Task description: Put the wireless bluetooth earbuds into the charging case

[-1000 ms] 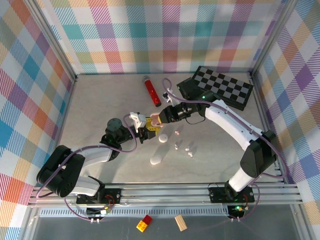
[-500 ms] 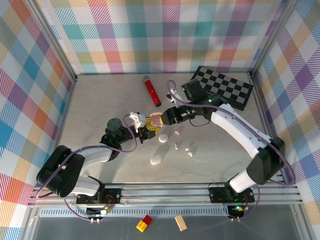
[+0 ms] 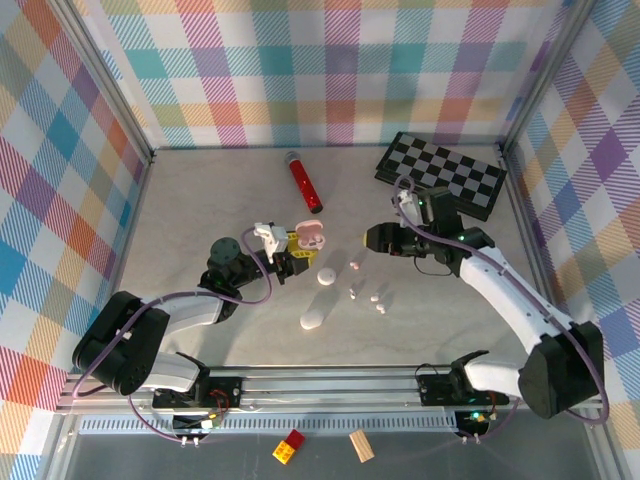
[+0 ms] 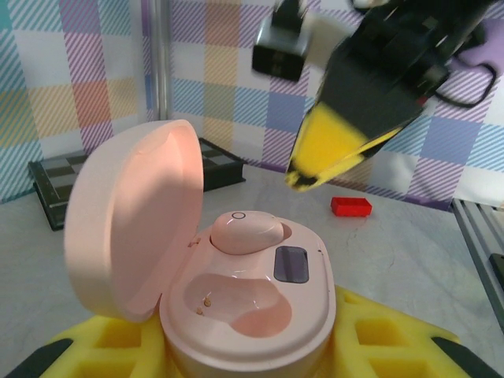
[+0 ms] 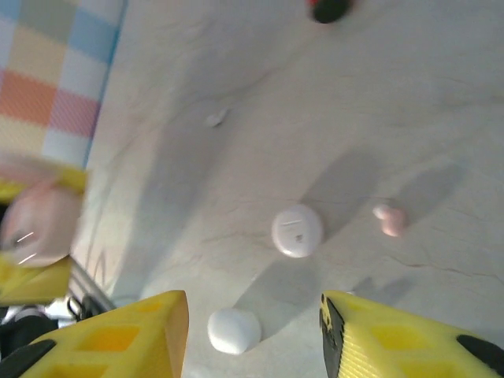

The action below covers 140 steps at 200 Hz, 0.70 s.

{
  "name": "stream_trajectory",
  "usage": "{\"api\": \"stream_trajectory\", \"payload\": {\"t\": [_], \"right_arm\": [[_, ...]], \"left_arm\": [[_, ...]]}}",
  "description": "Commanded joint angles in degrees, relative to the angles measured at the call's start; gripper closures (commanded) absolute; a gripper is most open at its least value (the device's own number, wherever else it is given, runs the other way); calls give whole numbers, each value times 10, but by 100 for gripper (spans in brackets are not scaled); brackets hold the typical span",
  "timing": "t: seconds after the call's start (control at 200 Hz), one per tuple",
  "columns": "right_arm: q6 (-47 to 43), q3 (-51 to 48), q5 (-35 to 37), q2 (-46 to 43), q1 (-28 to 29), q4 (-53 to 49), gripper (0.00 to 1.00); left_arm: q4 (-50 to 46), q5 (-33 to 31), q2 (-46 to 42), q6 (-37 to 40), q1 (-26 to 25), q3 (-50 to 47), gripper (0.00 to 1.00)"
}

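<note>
Left gripper (image 3: 291,254) is clamped on the base of the pink charging case (image 4: 246,309), whose lid stands swung open to the left in the wrist view. One pink earbud (image 4: 245,233) lies seated in the case's far socket, domed back up, long axis running across the case, bearing a small ring mark, and the near socket is bare. Loose earbuds (image 3: 354,265) lie on the table (image 3: 200,200) just right of the case, beside a white round case (image 3: 325,276), and the right gripper (image 3: 374,238) hangs further right, fingers spread, pinching nothing.
</note>
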Motion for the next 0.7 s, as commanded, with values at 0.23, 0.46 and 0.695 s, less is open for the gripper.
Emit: {"api": "stream_trajectory", "payload": {"t": [0.23, 0.46, 0.695], "right_arm": [[37, 19, -38, 212, -19, 96, 53], [27, 73, -73, 327, -18, 120, 53], [-4, 114, -103, 394, -18, 99, 53]], "left_arm": [[0, -1, -47, 6, 6, -12, 73], [-12, 4, -55, 8, 6, -11, 73], [-18, 6, -58, 5, 6, -9, 72]]}}
